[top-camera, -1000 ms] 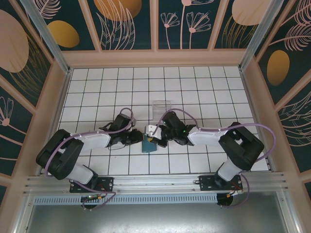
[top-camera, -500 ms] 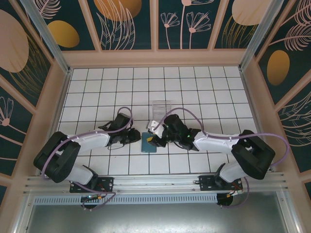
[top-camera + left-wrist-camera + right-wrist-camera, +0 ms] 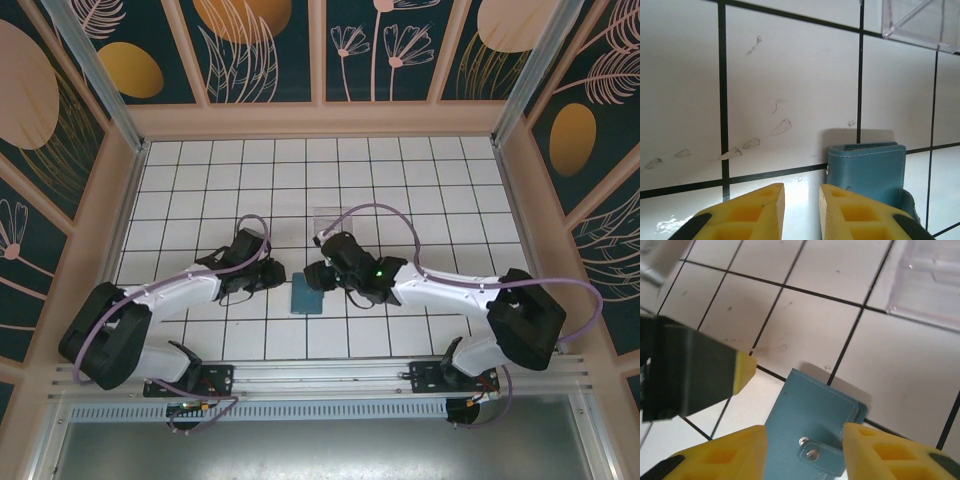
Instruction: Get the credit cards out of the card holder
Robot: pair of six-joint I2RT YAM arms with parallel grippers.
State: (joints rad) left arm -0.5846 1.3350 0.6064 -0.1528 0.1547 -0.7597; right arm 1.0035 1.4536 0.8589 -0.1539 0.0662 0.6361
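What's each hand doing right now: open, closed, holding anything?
Left hand: slightly open, empty.
Right hand: open, empty, over the card holder.

A white tiled surface with thin black grid lines [image 3: 200, 190] fills the middle of the frame. It shines where light glints at the lower left of the left wrist view. Pale peach frame bars [image 3: 320, 120] edge it at the top and both sides. Above them stand dark teal wall panels printed with peach and gold leaves and flowers [image 3: 400, 50]. Silver aluminium rails [image 3: 320, 378] and a grey metal sheet [image 3: 320, 450] run along the bottom.
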